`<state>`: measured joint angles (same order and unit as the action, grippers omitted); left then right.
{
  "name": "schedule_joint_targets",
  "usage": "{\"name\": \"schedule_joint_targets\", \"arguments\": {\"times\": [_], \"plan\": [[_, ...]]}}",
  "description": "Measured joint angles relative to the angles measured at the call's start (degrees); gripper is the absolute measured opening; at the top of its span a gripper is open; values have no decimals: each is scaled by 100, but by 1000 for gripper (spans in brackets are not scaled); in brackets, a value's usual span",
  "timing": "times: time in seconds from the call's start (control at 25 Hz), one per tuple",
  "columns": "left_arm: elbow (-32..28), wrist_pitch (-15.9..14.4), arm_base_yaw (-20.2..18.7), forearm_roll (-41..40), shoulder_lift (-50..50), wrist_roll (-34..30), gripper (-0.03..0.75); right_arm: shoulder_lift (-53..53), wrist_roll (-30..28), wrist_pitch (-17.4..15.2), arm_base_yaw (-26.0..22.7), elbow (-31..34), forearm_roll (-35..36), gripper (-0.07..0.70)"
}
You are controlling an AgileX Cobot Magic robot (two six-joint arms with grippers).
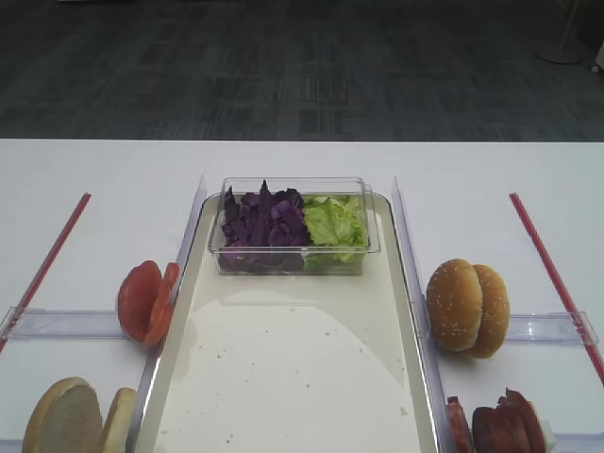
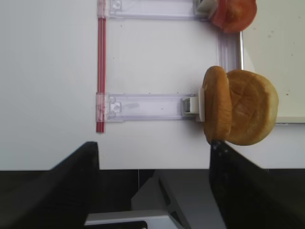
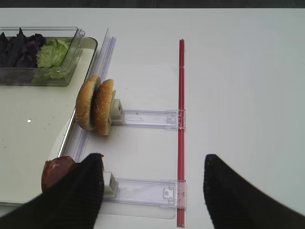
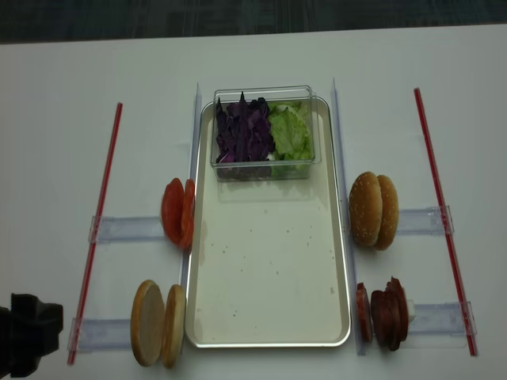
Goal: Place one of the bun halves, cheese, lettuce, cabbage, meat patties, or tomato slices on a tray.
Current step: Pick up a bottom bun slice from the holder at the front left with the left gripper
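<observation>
Left wrist view. Shows the left fingers (image 2: 62, 186) spread wide, pinching nothing, hovering over the near edge of the white surface (image 2: 47, 71). Ahead of one fingertip: two bun halves (image 2: 240, 107) standing on edge, side by side, against the end of a clear holder rail (image 2: 143, 106). Overlap that fingertip in this view. Seen clearly apart from the fingers in the overhead view, off the tray and just beside its rim. Farther ahead of the same finger: tomato slices (image 2: 233, 14), also on edge, at the end of a second rail. Ahead of the other finger: a red strip (image 2: 101, 71) crossing both rails.

Right wrist view. Shows the right fingers (image 3: 81, 195) likewise spread wide and pinching nothing, with only a rail and a red strip on the surface below the gap. Just beside the outer face of one finger, partly hidden by it: meat patties (image 3: 55, 171). Ahead of that finger: two sesame-seeded bun tops (image 3: 95, 106) on edge. Outward of that finger: the tray (image 3: 28, 143). At the tray's far end, well ahead of the fingers: a clear tub (image 3: 71, 52) holding cabbage (image 3: 19, 50) and lettuce (image 3: 52, 53) side by side.
</observation>
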<state>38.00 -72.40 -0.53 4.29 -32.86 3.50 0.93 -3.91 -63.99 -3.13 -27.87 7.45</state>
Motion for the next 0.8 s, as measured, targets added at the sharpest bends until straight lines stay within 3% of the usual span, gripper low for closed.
{"name": "schedule_joint_targets", "arguments": {"times": [0.48, 0.8], "plan": [[0, 111, 0, -34, -1671, -290, 465, 0, 0, 0, 0, 0, 0, 481], [10, 178, 0, -275, -2280, -301, 465, 0, 0, 0, 0, 0, 0, 481]]}}
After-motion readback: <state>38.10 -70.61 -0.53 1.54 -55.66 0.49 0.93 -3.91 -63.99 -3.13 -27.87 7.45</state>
